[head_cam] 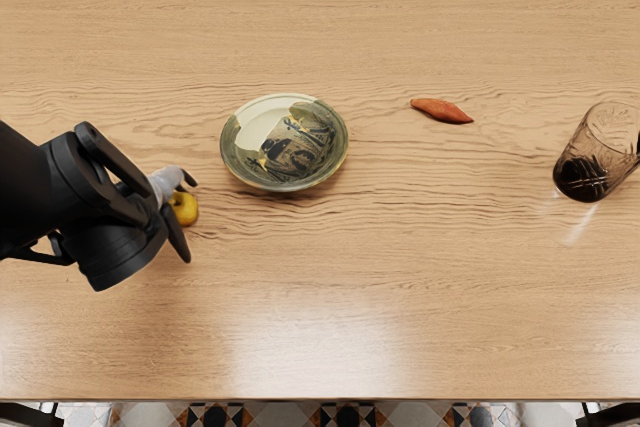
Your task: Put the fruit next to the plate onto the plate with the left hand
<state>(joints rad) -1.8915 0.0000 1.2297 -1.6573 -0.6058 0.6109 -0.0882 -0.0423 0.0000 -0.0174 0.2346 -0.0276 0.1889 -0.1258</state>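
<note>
Where the left arm enters from the left side, the left hand [166, 190] is positioned left of the plate [262, 117], directly beside the yellow fruit [185, 209]. The wrist hides most of the hand, so its grip state cannot be determined. Fruit location: on the table [400, 287], near the plate's lower-left rim, not on the plate. Right of the plate lies an orange-red vegetable [441, 110]. Far right of the plate is a glass jug [598, 152], dark at its base.
</note>
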